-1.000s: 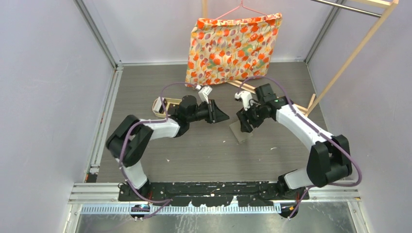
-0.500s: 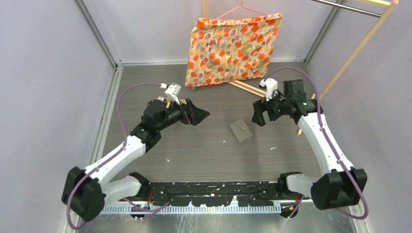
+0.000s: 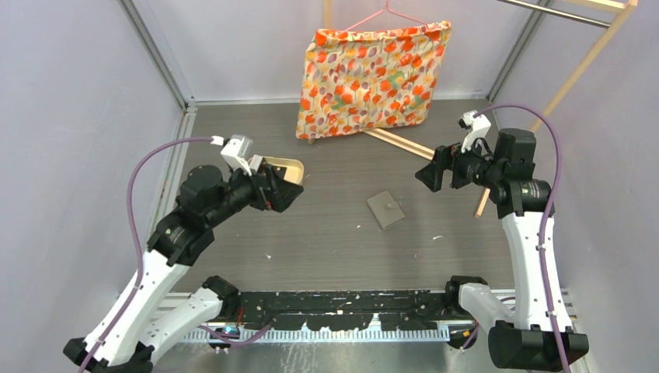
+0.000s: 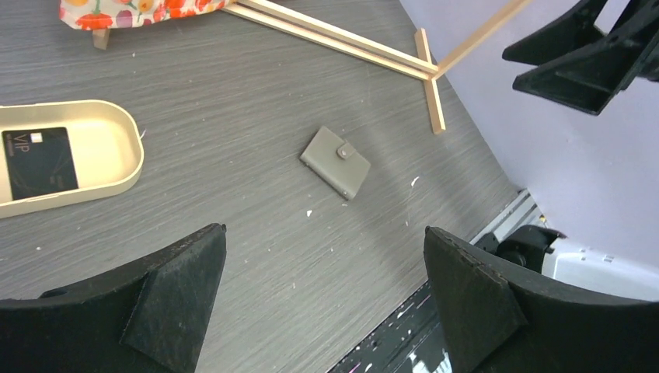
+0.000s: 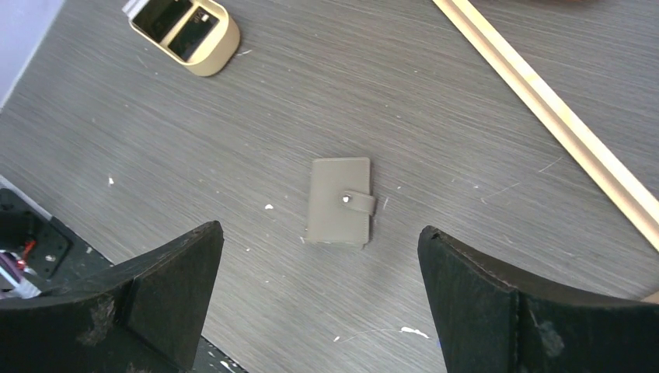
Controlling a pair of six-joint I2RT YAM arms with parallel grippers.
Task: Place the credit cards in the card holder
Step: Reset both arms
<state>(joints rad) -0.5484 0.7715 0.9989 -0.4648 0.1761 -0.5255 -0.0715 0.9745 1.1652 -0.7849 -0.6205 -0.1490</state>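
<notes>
Where the left arm reaches in, the left gripper [image 3: 286, 190] hangs above the table [image 3: 326, 241], fingers spread wide with nothing between them. Just behind it sits the tan oval tray [image 3: 289, 165]. A black credit card [image 4: 39, 162] lies flat inside, pale lettering at one corner. The card holder [image 3: 386, 210] lies mid-table, well apart from tray and both grippers: grey, folded shut, snap tab over one edge, set at a slant. Bare grey boards lie all round it. To its right the right gripper [image 3: 434, 172] hovers, fingers likewise wide and empty. Wooden slats [image 3: 404, 144] run behind it, and pale walls [image 3: 78, 116] close both sides.
</notes>
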